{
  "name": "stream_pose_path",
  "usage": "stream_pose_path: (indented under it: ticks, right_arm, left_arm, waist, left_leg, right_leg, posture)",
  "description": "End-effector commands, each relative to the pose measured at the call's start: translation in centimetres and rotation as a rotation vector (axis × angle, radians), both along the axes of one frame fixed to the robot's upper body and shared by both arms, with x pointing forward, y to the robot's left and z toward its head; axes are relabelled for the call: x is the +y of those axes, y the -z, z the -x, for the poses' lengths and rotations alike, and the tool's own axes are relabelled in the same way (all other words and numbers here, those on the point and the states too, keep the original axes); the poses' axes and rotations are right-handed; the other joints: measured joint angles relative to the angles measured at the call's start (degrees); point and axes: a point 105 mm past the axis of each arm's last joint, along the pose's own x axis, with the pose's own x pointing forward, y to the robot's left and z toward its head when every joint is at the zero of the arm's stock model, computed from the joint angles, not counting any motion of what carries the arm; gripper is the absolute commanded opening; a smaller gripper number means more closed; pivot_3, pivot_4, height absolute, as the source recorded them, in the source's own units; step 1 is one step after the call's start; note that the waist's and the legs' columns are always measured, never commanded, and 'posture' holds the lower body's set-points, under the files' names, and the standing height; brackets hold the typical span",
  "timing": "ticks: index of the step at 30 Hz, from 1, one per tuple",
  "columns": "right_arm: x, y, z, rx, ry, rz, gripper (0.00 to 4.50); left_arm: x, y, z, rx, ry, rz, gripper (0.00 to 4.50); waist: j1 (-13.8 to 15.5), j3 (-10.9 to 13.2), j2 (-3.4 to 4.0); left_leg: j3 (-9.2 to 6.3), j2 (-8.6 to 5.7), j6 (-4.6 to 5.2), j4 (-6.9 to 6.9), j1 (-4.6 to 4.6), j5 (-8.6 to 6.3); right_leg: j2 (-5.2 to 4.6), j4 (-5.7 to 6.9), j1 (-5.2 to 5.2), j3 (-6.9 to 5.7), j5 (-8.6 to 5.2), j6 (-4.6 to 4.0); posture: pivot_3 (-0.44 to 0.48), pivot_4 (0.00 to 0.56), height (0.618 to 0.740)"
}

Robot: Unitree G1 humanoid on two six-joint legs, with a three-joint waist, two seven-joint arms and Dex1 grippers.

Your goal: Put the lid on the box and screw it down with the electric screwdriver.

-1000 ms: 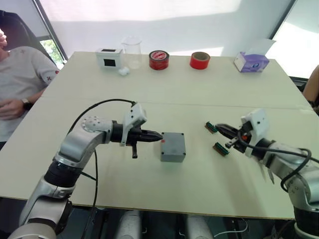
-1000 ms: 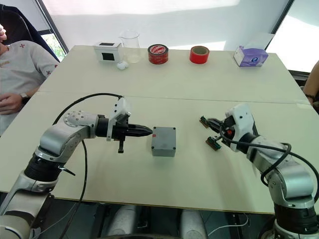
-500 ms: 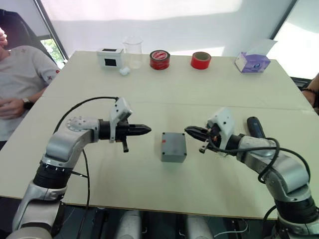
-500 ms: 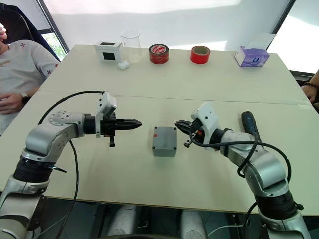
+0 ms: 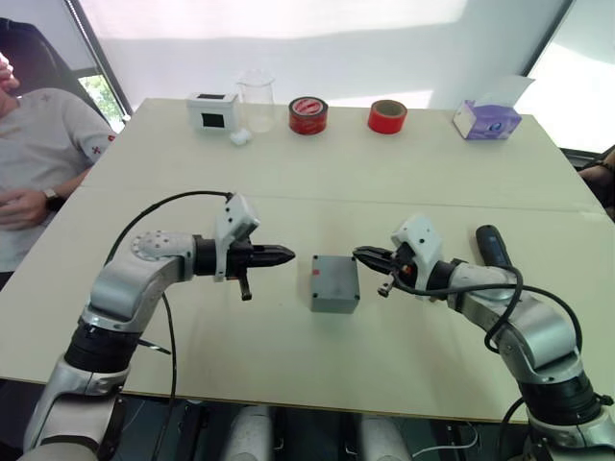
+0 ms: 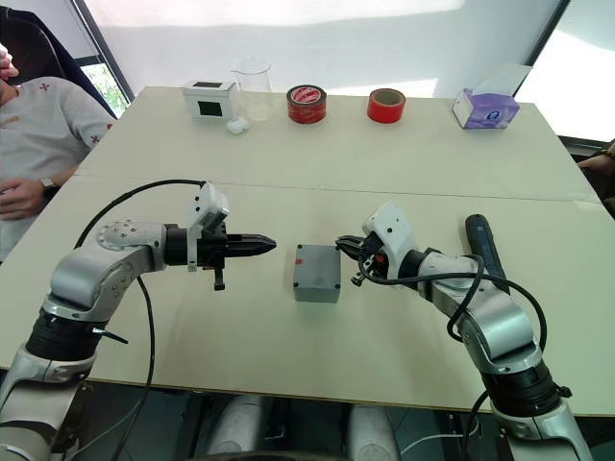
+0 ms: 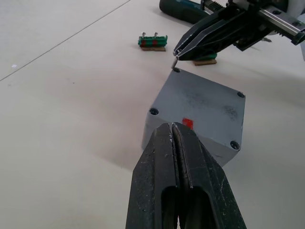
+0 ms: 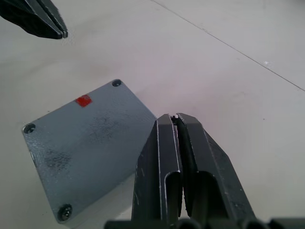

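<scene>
The grey box [image 5: 334, 283] stands mid-table with its top closed; the flat top face carries a small red mark [image 8: 84, 100] and corner screw holes, and I cannot tell the lid apart from the box. My left gripper [image 5: 288, 254] is shut and empty, a short way left of the box and pointing at it. My right gripper [image 5: 357, 254] is shut on a small screw [image 7: 175, 60] just above the box's far right corner. The black electric screwdriver [image 5: 492, 245] lies on the table beyond the right forearm.
Two small green connector pieces [image 7: 152, 41] lie past the box. Along the far edge stand a white box with a black screen [image 5: 211, 110], a clear beaker [image 5: 255, 96], two red tape rolls [image 5: 307, 115], and a tissue box [image 5: 488, 120]. A person [image 5: 38, 163] sits at the left.
My right gripper swung left from beside the green pieces to the box's far right corner. My left gripper drew back from the box's left side.
</scene>
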Motion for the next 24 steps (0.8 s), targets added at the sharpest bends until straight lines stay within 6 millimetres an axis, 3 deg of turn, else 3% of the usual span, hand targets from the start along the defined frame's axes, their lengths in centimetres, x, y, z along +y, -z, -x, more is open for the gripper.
stream_pose_path:
  ticks: [1, 24]
  right_arm:
    - [-0.08, -0.99, 0.09, -0.044, -0.009, 0.006, 0.03]
    - [-0.23, -0.14, 0.41, 0.003, -0.01, 0.023, 0.03]
  left_arm:
    - [-0.53, -0.82, 0.4, -0.029, 0.029, 0.018, 0.0]
    - [-0.93, -0.47, 0.38, -0.023, 0.051, 0.005, 0.0]
  waist:
    - [0.0, 0.0, 0.0]
    - [0.0, 0.0, 0.0]
  left_leg:
    - [0.0, 0.0, 0.0, 0.0, 0.0, 0.0]
    - [0.0, 0.0, 0.03, 0.0, 0.0, -0.02]
  right_leg:
    - [0.0, 0.0, 0.0, 0.0, 0.0, 0.0]
    - [0.0, 0.0, 0.0, 0.0, 0.0, 0.0]
  posture:
    - [0.0, 0.15, 0.715]
    - [0.0, 0.15, 0.715]
